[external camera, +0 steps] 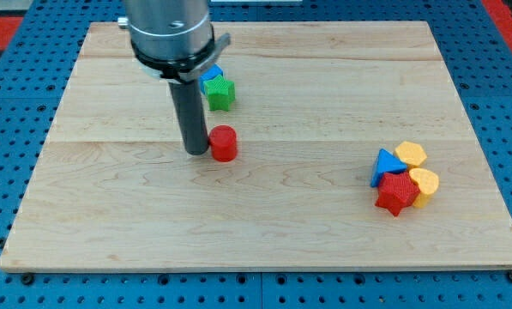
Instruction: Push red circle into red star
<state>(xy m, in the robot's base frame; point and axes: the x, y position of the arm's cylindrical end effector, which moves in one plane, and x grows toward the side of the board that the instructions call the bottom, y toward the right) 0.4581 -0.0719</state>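
The red circle (224, 143) is a short red cylinder near the middle of the wooden board (264, 249). My tip (195, 152) rests on the board just left of it, touching or nearly touching its left side. The red star (395, 194) lies far to the view's right, in a tight cluster of blocks. The rod and the arm's grey body rise above the tip toward the view's top.
Around the red star sit a blue triangle (382, 165), a yellow hexagon (410, 154) and a yellow heart-shaped block (425, 184). A green star (219, 93) and a blue block (210, 75), partly hidden by the arm, lie above the red circle.
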